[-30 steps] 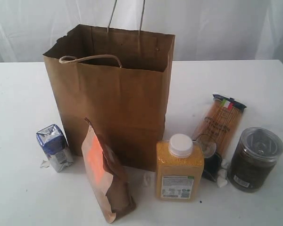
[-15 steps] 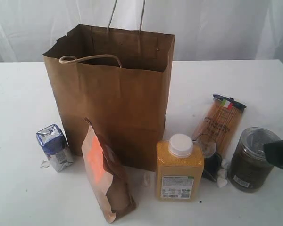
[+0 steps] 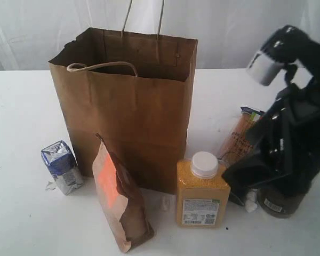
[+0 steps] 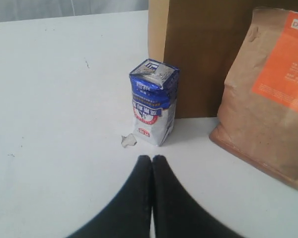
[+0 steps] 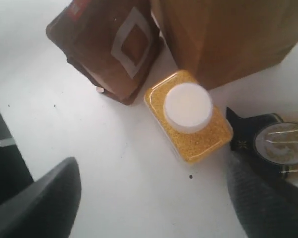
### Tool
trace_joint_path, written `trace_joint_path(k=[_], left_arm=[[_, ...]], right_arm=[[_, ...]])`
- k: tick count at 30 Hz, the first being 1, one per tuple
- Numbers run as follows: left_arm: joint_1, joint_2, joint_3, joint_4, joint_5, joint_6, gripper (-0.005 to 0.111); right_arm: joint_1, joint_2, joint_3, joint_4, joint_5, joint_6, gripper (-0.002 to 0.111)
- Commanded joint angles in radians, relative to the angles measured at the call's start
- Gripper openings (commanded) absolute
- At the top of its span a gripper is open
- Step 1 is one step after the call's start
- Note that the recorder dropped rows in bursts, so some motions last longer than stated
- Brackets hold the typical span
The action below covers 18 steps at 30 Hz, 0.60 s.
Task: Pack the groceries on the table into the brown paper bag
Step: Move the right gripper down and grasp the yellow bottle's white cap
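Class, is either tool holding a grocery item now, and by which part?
Nothing is held. The left tool is shut on nothing, short of the small blue-white carton; the right tool is open near the yellow white-capped bottle, gripping nothing.

My right arm [image 3: 290, 133] blocks most of dark jar [image 3: 280, 208], lower spaghetti packet [image 3: 240, 136]. Left wrist view: I see pouch [image 4: 268, 94] cut by edge, only lower part of bag [image 4: 203, 49].
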Motion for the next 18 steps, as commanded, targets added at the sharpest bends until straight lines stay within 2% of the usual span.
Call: trace_joint_path(k=[1,7,18], left_arm=[[-0.002,-0.005,0.004,-0.001,0.032,-0.009,0.001],[-0.002,-0.005,0.004,-0.001,0.032,-0.009,0.001],[-0.002,-0.005,0.004,-0.001,0.032,-0.009,0.001]], right_arm=[[0.062,0.073,-0.007,-0.068,-0.051,-0.052,0.076],[0.123,0.176,-0.007,-0.222,-0.104,-0.052,0.076],[0.139,0.31,-0.007,-0.218,-0.238,-0.102,0.076]])
